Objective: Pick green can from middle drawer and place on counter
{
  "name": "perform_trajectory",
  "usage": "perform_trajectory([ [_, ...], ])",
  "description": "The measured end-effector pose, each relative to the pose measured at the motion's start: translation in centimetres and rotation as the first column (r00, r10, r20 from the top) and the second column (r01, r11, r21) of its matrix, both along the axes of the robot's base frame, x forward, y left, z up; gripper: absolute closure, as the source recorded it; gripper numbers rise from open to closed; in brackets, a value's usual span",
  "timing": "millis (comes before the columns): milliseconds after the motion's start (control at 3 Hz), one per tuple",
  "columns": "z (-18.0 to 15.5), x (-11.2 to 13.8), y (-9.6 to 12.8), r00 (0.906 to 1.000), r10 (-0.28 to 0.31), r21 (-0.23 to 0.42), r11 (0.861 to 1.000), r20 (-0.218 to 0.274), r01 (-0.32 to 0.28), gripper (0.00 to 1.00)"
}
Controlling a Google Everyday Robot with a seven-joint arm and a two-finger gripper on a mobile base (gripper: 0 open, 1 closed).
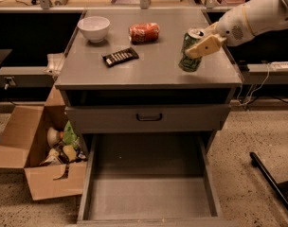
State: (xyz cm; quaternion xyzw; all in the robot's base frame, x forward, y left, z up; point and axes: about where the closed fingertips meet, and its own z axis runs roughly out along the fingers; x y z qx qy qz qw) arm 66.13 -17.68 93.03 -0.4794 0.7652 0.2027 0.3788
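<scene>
My gripper (201,42) is shut on the green can (190,55) and holds it upright over the right side of the counter (148,67), at or just above its surface. The can's silver top faces up. The arm comes in from the upper right. The middle drawer (148,193) is pulled out below, with its bare grey floor showing and nothing in it.
On the counter lie a white bowl (94,28), a red-orange can (144,32) on its side and a black snack bar (120,56). A shut drawer front with a black handle (149,117) sits above the open drawer. A cardboard box (42,160) of items stands at the left.
</scene>
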Motion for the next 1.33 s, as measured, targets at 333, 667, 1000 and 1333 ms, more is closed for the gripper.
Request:
perform_trajectory([
  [333, -0.2, 2.8, 0.2, 0.9988, -0.031, 0.014, 0.999, -0.037, 0.031, 1.00],
  [667, -0.9, 4.6, 0.5, 0.9967, -0.044, 0.016, 0.999, -0.068, 0.045, 1.00],
  [1000, -2.2, 6.1, 0.9, 0.9968, -0.040, 0.007, 0.999, -0.070, 0.041, 1.00],
  [1333, -2.9, 6.8, 1.2, 0.9977, -0.028, -0.004, 1.000, -0.062, 0.028, 1.00],
])
